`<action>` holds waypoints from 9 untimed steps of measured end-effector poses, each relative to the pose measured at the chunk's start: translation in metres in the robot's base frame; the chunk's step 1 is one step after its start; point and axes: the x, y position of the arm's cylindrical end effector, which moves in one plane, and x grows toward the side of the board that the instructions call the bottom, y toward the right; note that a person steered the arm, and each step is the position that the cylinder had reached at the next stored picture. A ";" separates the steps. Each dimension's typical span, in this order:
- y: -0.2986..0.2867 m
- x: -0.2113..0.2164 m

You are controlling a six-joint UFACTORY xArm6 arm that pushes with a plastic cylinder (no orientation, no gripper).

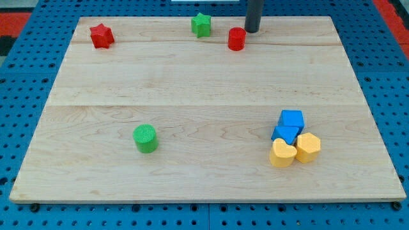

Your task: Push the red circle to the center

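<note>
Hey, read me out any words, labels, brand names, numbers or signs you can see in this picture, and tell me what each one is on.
None: no readable text appears anywhere in this view.
The wooden board shows only plain grain.
The red circle, red star, green star, green cylinder, blue blocks and yellow blocks are unmarked.
My tip, just up-right of the red circle, bears no label.

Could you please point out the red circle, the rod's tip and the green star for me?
red circle (236,39), camera view, on its side wall.
my tip (252,30), camera view, at the rod's lower end.
green star (201,25), camera view, on its top face.
</note>
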 end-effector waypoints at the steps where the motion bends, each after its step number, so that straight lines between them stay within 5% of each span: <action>1: -0.016 0.022; 3: -0.091 0.073; 7: -0.163 0.054; 9: -0.141 0.077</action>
